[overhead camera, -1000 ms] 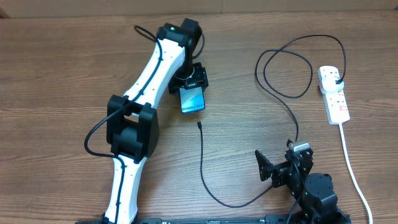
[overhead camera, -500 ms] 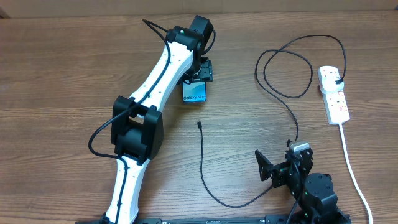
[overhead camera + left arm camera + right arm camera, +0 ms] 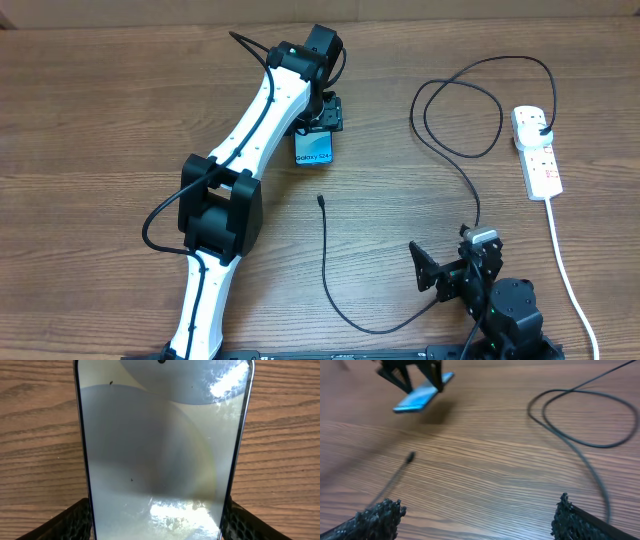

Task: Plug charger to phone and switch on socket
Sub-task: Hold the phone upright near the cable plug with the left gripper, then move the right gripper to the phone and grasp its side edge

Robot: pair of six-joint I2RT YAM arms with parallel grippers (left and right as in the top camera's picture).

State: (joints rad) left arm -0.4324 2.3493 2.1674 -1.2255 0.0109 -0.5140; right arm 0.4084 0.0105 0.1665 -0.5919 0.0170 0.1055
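My left gripper [image 3: 322, 118] is shut on the phone [image 3: 313, 149] and holds it by its sides above the table's middle back. In the left wrist view the phone [image 3: 160, 450] fills the frame between both fingers [image 3: 155, 525]. The charger cable [image 3: 330, 270] lies on the table; its connector tip [image 3: 320, 200] is just in front of the phone, and it also shows in the right wrist view [image 3: 410, 456]. Its plug [image 3: 541, 128] sits in the white socket strip [image 3: 537, 153] at the right. My right gripper [image 3: 475, 520] is open and empty near the front edge [image 3: 455, 272].
The cable makes a loop [image 3: 460, 110] at the back right, and the loop also shows in the right wrist view [image 3: 590, 420]. The strip's thick white cord [image 3: 565, 270] runs to the front right edge. The table is bare wood [image 3: 100, 120] at the left.
My left arm carried the phone a little back, away from the connector tip, then stopped. The right arm has not moved.
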